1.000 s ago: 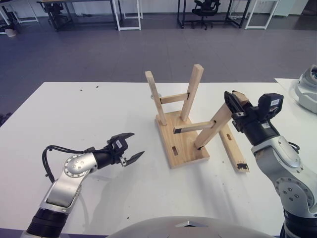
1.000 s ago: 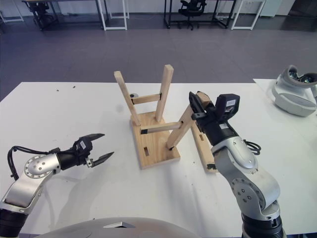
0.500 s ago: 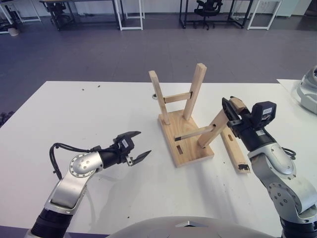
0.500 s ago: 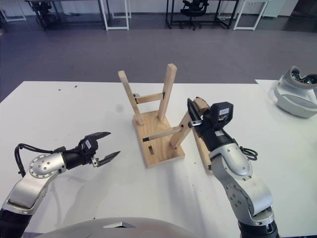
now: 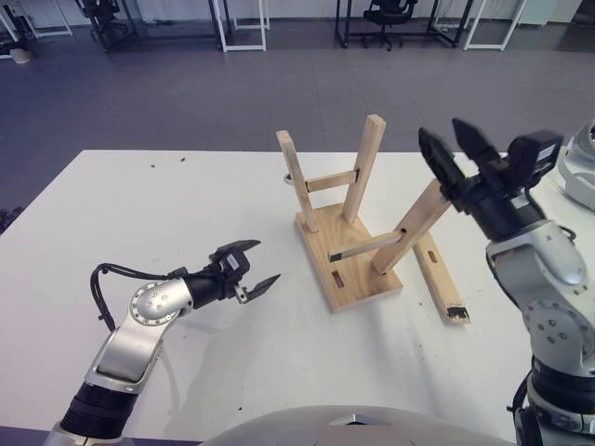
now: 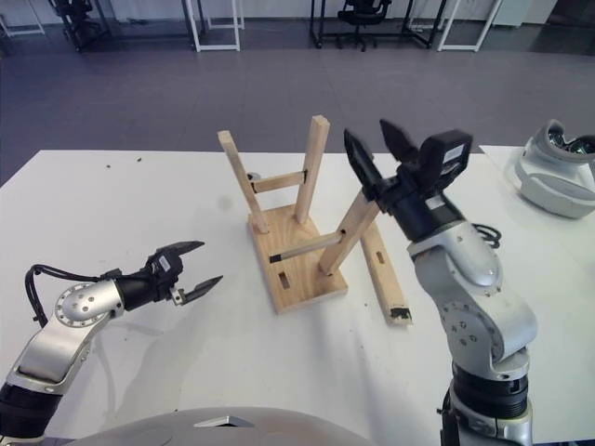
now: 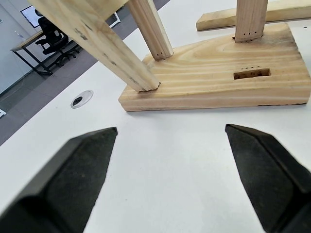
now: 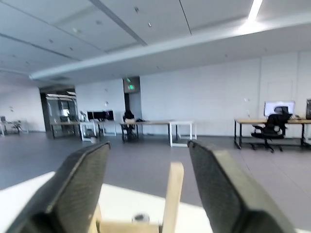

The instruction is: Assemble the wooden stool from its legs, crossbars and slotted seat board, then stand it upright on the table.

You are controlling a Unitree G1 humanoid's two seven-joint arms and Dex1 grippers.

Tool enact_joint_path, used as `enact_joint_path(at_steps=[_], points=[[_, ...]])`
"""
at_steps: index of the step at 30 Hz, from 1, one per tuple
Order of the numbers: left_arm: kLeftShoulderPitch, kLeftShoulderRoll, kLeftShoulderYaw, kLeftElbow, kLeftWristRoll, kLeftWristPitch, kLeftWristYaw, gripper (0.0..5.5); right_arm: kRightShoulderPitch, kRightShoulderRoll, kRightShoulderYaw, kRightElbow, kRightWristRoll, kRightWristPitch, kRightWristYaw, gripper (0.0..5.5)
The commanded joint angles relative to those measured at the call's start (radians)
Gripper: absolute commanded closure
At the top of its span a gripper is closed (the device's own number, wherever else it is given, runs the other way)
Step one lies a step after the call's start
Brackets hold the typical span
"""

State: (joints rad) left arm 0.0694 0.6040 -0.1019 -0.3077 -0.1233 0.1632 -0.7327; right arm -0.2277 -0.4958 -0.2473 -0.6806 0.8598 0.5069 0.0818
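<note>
- The seat board [image 5: 358, 281] lies flat on the white table [image 5: 186, 204], slots up.
- Two legs [image 5: 363, 167] stand at its far end, joined by a crossbar [image 5: 332, 182].
- A third leg [image 5: 409, 228] leans tilted at the near end, with a second crossbar [image 5: 367, 246] touching it.
- A loose leg [image 5: 437, 277] lies just right of the board.
- The right gripper [image 5: 441, 130] hangs above the tilted leg's top, spread wide and empty.
- The left gripper [image 5: 263, 263] hovers low, left of the board, wide and empty.
</note>
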Motion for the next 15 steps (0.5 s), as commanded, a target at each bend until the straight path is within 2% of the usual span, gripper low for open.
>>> enact_joint_path(at_steps=[1,3,8,14,15], points=[[-0.026,0.006,0.017,0.027,0.007,-0.012,0.005,1.41,-0.156,-0.062,-0.153,0.146,0.066,0.037,-0.067,1.82],[-0.035,-0.006,0.02,0.037,0.007,-0.021,0.013,1.41,-0.055,-0.107,-0.112,0.29,-0.102,0.077,-0.091,1.38],[-0.077,-0.032,0.038,0.084,0.02,-0.046,0.05,1.41,0.278,-0.05,0.105,0.404,-0.235,0.194,-0.003,1.38],[-0.089,-0.038,0.027,0.098,0.027,-0.053,0.053,1.41,0.337,-0.06,0.17,0.459,-0.35,0.272,0.023,1.38],[-0.09,-0.04,0.027,0.098,0.027,-0.053,0.053,1.41,0.338,-0.064,0.175,0.462,-0.37,0.285,0.025,1.53]])
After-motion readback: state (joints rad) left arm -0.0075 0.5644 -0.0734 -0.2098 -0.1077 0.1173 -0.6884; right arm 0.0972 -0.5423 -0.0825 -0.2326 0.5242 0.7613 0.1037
